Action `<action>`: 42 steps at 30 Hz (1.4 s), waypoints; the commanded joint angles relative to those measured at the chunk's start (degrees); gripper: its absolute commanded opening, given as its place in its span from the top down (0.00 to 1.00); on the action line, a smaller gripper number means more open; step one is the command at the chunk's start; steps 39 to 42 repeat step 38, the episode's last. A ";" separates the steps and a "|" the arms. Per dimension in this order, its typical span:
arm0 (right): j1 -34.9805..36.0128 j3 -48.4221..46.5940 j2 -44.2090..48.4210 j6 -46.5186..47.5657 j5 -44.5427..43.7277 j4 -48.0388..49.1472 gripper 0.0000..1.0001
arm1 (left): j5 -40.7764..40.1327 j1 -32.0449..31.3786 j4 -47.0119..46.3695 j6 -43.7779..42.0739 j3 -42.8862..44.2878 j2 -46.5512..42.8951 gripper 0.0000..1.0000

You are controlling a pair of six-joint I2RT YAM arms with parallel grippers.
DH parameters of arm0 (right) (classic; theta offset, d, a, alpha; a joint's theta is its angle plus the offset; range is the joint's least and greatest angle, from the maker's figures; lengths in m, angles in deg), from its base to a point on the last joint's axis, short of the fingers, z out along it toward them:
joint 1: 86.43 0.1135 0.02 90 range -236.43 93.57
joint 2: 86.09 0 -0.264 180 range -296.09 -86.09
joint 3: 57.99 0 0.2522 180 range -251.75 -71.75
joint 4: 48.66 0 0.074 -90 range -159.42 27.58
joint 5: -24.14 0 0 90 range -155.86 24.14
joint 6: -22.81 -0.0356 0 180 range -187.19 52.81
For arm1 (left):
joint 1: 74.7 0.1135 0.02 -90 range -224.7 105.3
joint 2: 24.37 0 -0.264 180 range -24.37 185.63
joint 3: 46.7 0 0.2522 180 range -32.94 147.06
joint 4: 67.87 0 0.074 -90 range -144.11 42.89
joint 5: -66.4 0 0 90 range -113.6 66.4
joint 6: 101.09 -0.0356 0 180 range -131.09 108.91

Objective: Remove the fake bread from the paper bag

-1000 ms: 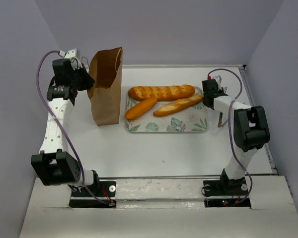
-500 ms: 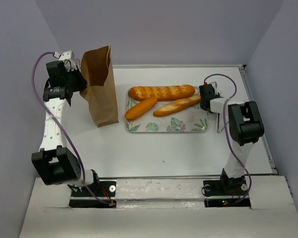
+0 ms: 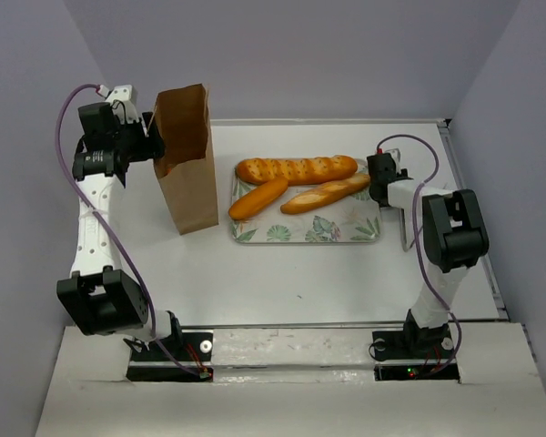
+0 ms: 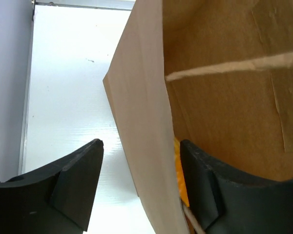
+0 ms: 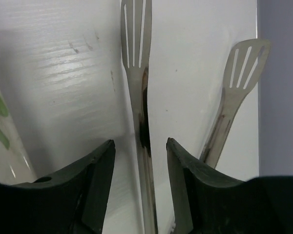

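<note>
Leaning further left than a second ago, the brown kraft paper bag (image 3: 187, 164) stands on the white table (image 3: 300, 273). The left gripper (image 3: 153, 144) has parted its black fingers, and the bag's creased wall runs between them. Three glossy golden-orange plastic loaves (image 3: 296, 169), one long and scored and two slimmer, lie on the leaf-printed rectangular tray (image 3: 346, 234) beside the bag. The right gripper (image 5: 139, 146) is slightly apart, astride one arm of the slotted steel tongs (image 5: 135, 58) just past the tray's right end.

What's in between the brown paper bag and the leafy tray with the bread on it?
Nothing at all. The top view shows just a thin strip of bare white table between the paper bag and the tray.
</note>
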 commanded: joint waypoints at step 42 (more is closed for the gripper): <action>0.00 21.26 40.11 -25.98 25.79 3.32 0.00 | -10.80 -0.16 -0.87 -16.66 -25.58 -42.07 0.01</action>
